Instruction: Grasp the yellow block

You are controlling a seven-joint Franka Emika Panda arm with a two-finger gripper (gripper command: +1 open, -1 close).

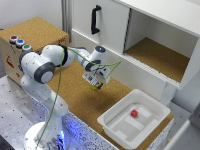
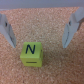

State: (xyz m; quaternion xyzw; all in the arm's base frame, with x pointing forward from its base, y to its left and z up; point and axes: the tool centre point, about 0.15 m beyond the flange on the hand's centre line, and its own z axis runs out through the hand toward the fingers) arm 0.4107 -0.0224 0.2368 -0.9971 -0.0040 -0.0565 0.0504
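The yellow block (image 2: 31,54) is a small yellow-green cube with a dark letter N on its upper face, lying on the cork surface. In the wrist view it sits between my two fingers, nearer one finger (image 2: 7,31) than the other. My gripper (image 2: 39,45) is open, and neither pad touches the cube. In the exterior view the gripper (image 1: 96,80) hangs low over the cork board, with the yellow block (image 1: 94,86) just showing beneath the fingertips.
A white tray (image 1: 150,107) holding a small red cube (image 1: 134,113) stands at the exterior view's right. Behind the arm is a white cabinet (image 1: 107,25) with a black handle and an open compartment. A cork box with coloured buttons (image 1: 20,43) stands at the left.
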